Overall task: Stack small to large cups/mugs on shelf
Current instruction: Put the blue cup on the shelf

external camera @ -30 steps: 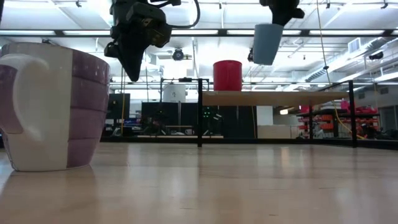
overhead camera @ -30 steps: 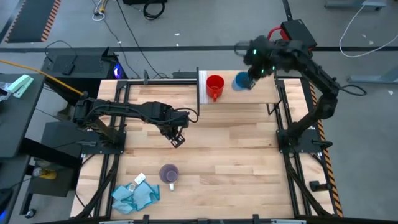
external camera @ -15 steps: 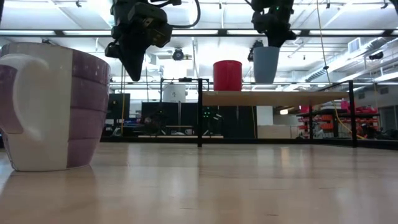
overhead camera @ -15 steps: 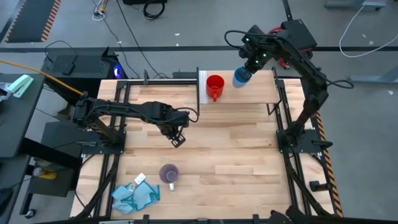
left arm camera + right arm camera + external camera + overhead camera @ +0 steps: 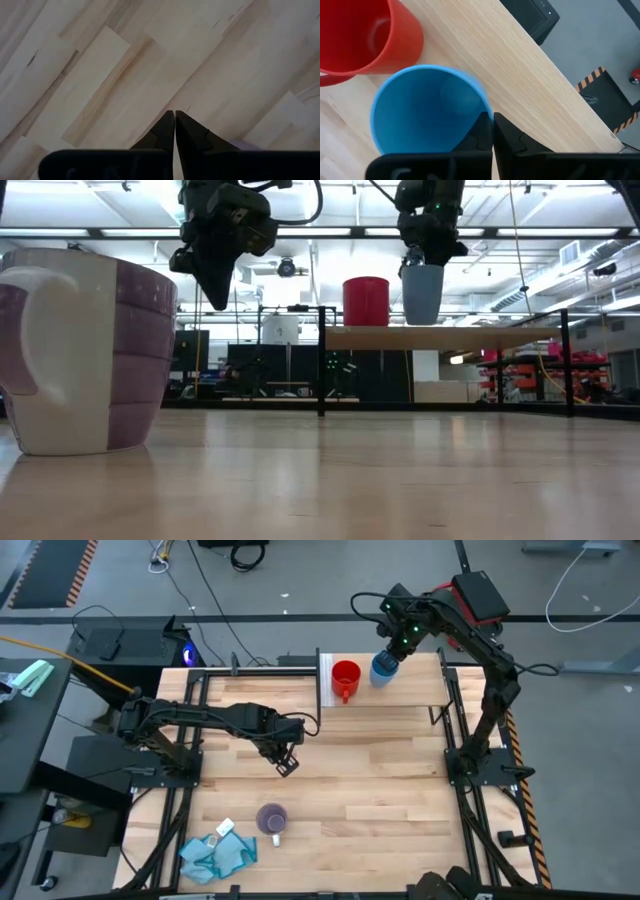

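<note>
Now right gripper (image 5: 491,131) clamped on blue cup (image 5: 427,112) rim; left gripper (image 5: 174,131) together.

Bright ceiling striplights; near purple mug (image 5: 85,350) perhaps slightly soft.

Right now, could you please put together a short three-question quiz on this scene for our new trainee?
1. True or false: the red mug stands on the shelf.
2. Which claw grips the light-blue cup? A) left claw B) right claw
3. Fill in: the purple mug stands on the tabletop near a crumpled teal ____.

Key: 1 true. 2 B: the right claw pinches the cup's rim; the left claw hangs shut over the table's middle. 3 cloth.
</note>
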Controlling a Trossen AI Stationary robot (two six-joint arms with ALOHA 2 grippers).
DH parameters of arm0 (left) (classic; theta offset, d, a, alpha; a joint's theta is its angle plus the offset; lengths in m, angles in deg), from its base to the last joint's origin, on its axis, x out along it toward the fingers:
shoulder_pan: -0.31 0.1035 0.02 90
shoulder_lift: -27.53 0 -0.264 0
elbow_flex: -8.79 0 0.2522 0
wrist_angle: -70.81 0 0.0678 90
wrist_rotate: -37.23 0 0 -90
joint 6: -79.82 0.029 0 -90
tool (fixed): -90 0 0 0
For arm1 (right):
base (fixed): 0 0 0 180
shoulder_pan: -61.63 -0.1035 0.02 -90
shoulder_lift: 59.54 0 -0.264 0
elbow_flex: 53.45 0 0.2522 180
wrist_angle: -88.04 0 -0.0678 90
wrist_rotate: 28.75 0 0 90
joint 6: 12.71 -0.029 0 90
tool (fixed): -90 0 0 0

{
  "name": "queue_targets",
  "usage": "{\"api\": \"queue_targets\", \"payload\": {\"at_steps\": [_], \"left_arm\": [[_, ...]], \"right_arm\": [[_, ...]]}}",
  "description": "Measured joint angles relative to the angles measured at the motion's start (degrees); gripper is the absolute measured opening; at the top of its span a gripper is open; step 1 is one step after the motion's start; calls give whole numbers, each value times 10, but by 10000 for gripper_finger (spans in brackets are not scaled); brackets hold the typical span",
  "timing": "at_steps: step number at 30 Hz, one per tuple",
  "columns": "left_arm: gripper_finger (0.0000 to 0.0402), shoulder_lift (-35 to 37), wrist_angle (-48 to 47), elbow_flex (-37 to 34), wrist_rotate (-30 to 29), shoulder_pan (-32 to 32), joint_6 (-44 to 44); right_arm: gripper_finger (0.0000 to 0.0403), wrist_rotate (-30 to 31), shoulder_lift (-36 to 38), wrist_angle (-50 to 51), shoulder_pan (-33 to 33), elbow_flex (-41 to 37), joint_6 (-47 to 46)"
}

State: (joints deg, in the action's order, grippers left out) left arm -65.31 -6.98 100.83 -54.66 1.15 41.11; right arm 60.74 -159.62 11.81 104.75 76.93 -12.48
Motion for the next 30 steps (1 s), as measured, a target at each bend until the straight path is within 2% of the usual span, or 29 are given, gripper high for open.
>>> {"api": "queue_targets", "payload": {"at_steps": [7, 30], "left_arm": [[14, 0, 0, 0, 0, 0, -1], [29, 0, -1, 0, 6, 0, 3]], "right_arm": [[3, -3, 0, 0, 0, 0, -2], [3, -10, 0, 0, 8, 0, -16]]}}
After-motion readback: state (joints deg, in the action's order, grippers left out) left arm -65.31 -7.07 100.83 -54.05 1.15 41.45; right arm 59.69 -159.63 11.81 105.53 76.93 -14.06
